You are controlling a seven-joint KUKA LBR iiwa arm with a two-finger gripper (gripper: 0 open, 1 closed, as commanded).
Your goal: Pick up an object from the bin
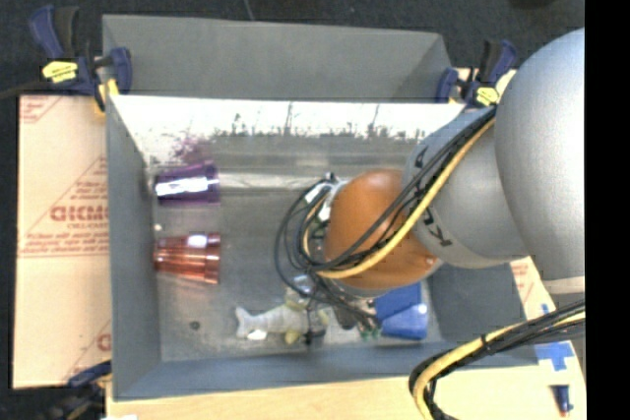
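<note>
My gripper (330, 312) is low at the front of the bin, mostly hidden under the arm's orange cover. Just to its left lies a small white and grey toy figure (261, 320), flat on the bin floor, its right end reaching under the gripper. A blue block-like thing (404, 318) lies right of the gripper, partly covered by the arm. Whether either thing is gripped I cannot make out.
At the left of the bin a purple cup (185, 183) lies on its side, with a red translucent cup (187, 257) on its side below it. The arm and its cables cover the bin's right half.
</note>
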